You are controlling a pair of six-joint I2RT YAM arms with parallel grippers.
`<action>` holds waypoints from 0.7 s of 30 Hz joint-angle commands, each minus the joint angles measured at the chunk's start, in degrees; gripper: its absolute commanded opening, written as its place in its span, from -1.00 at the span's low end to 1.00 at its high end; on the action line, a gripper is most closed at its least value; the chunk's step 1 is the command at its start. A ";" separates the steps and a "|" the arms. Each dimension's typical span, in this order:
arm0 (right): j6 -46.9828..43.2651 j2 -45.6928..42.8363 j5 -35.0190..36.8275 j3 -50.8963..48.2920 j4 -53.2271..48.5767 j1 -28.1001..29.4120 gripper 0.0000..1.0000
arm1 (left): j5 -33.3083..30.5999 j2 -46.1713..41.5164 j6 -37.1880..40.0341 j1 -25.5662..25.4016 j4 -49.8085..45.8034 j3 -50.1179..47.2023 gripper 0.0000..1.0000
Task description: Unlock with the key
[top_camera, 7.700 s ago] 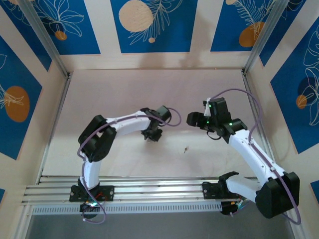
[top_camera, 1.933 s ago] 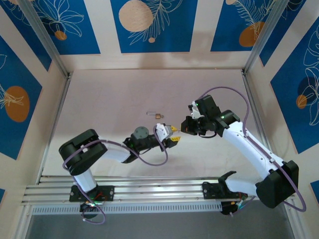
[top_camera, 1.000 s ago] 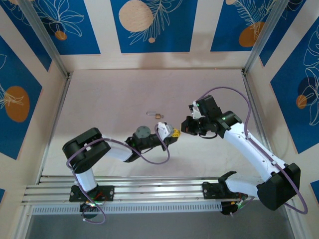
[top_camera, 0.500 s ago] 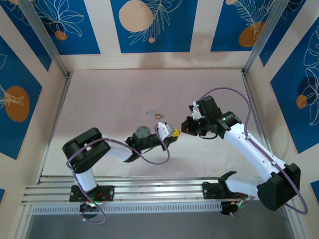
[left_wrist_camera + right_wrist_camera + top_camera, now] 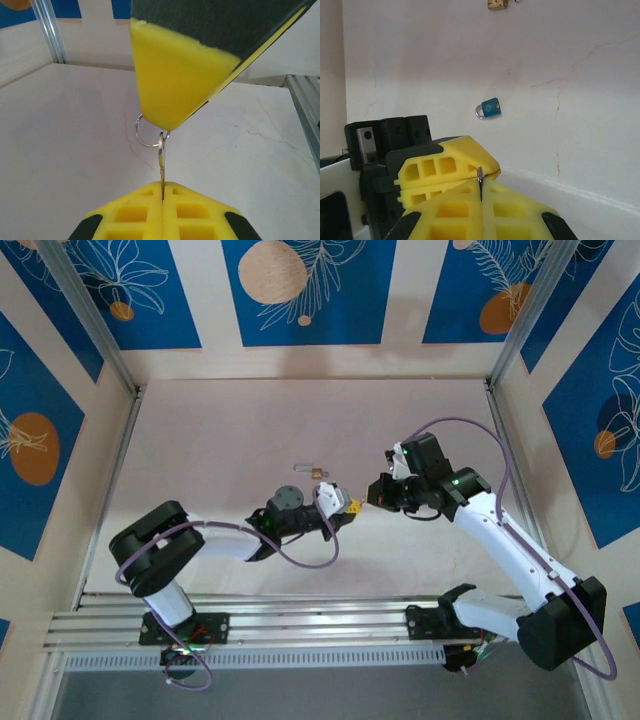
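A small silver key (image 5: 161,160) with a wire ring (image 5: 145,135) hangs above the table, pinched at both ends. My left gripper (image 5: 163,186) is shut on its blade, and the right gripper holds its ring. In the right wrist view my right gripper (image 5: 480,184) is shut on the key's ring, seen edge-on, with the left gripper's fingers (image 5: 445,167) pressed up against it. From above, the left gripper (image 5: 349,506) and right gripper (image 5: 373,498) meet tip to tip over the table's middle. A small blue padlock (image 5: 490,109) lies flat on the table beyond them.
A small brass and silver thing (image 5: 312,471) lies on the pale table (image 5: 220,430) just behind the left gripper; a brass piece (image 5: 496,4) sits at the top edge of the right wrist view. Aluminium rails (image 5: 300,625) run along the near edge. Patterned walls enclose three sides.
The left gripper's fingers have closed the last bit onto the key. The left arm's elbow has swung down and left, and both grippers have drifted slightly, still tip to tip.
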 commanded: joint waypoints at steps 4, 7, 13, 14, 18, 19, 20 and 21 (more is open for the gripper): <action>-0.54 -1.05 -1.89 -1.52 1.82 -0.36 -1.00 | 2.86 -2.24 2.14 0.90 -9.03 2.76 -1.00; -0.80 -0.92 -1.99 -1.43 1.50 -0.38 -1.00 | 2.86 -2.49 2.07 0.96 -9.54 2.78 -1.00; -1.69 -2.66 -1.98 -1.99 1.70 -1.78 -0.68 | 3.29 -3.89 2.99 1.81 -14.46 3.82 -1.00; -2.39 -3.40 -2.30 -2.32 2.22 -2.35 -0.58 | 3.95 -4.09 3.04 2.23 -16.08 4.30 -1.00; -6.36 -8.18 -2.37 -7.37 10.08 -4.42 -0.49 | 8.56 -4.56 3.55 4.48 -21.81 6.56 -1.00; -7.23 -9.49 -2.47 -9.42 13.57 -4.61 -0.47 | 9.70 -4.54 4.01 5.11 -23.74 7.44 -1.00; -7.95 -11.89 -2.67 -12.50 18.47 -4.83 -0.43 | 10.98 -4.63 4.51 5.73 -26.01 8.43 -1.00; -7.96 -14.01 -2.80 -15.48 23.31 -5.18 -0.30 | 12.92 -4.67 5.23 6.45 -27.94 9.46 -1.00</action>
